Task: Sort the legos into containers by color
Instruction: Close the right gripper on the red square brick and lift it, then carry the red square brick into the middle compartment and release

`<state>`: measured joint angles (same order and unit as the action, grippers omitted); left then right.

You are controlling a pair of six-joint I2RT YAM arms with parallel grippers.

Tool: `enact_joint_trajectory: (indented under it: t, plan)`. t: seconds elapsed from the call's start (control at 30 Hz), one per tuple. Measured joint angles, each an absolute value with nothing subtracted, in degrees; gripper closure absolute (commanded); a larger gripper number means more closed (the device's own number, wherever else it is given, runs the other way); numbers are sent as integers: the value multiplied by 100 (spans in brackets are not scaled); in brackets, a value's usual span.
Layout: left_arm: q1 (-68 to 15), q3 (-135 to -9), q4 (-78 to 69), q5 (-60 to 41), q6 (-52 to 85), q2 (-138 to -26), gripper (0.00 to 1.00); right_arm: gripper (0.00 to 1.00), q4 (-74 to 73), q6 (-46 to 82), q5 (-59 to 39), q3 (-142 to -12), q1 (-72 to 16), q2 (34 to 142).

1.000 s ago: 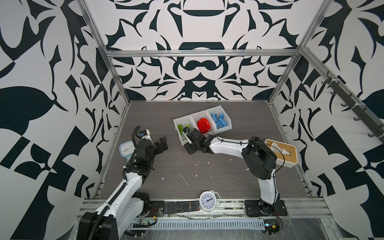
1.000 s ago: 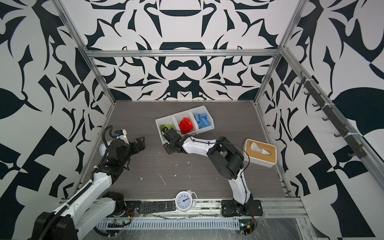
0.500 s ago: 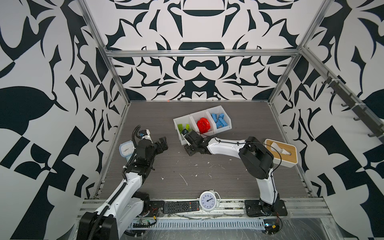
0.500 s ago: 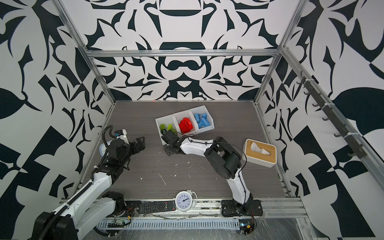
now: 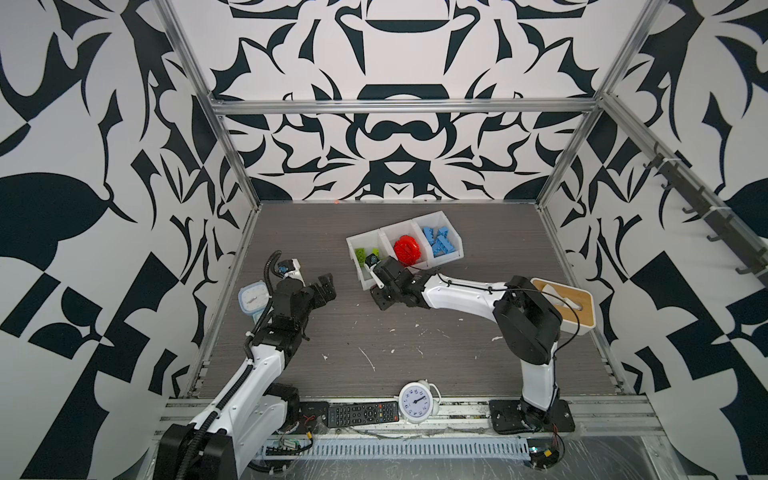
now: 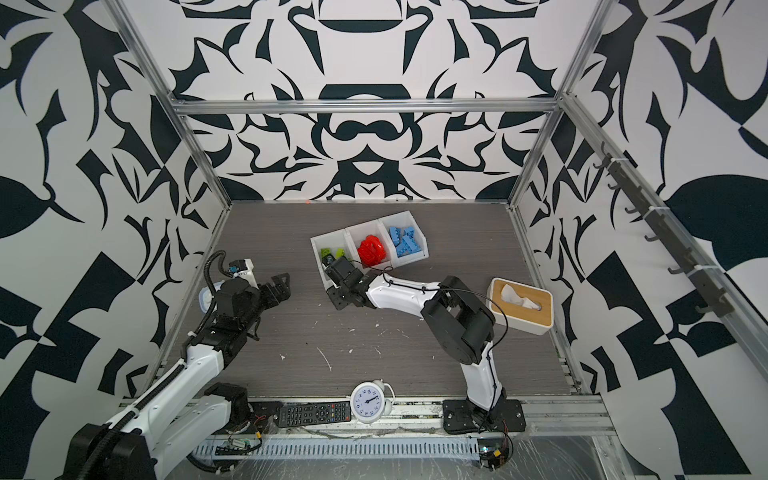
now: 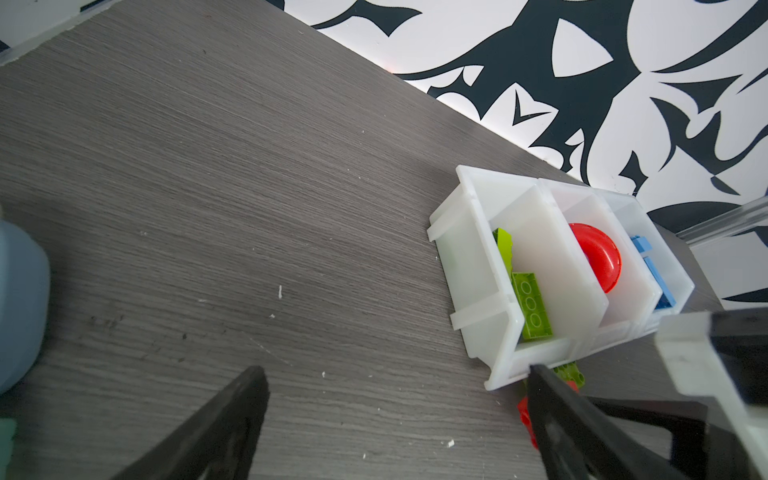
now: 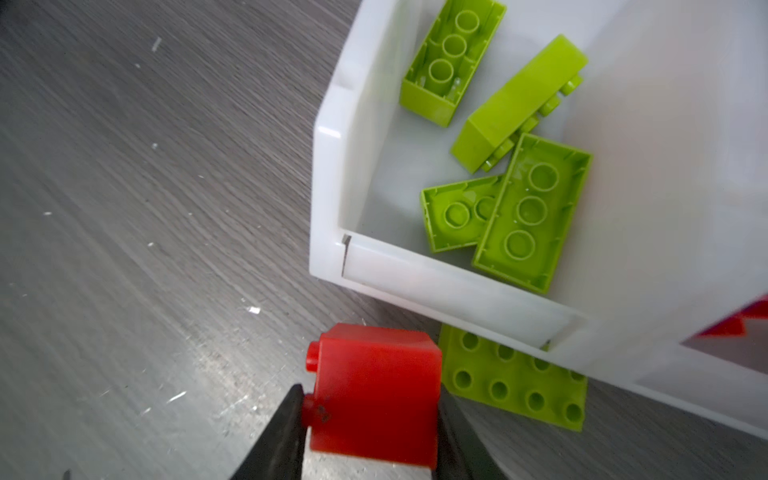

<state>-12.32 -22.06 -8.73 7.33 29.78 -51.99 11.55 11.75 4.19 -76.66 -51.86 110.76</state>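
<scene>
A red brick (image 8: 374,386) is gripped by the right tool (image 8: 368,401) just before the containers (image 8: 332,199); a green plate (image 8: 515,382) is seen flat on the table (image 8: 124,208) at their front wall; the left tool (image 7: 397,370) is held wide open, empty, well apart.

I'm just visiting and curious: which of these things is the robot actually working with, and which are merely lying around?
In the job: red brick, loose green plate, green bricks, red pile, blue bricks, white bins.
Just lying about: clock, remote, tissue box, bluish tub.
</scene>
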Motion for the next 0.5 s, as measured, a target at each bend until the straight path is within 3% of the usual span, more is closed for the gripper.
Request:
enact_joint_trajectory:
  t: [0.27,0.5]
  plan:
    - [-1227,-2206,-873,676,2980,-5212,0,68,1192,1157,121,-7312,-5048,10381]
    - [-1227,-2209,-875,633,2978,-5242,0,69,1186,1055,-244,-7310,-4174,10031]
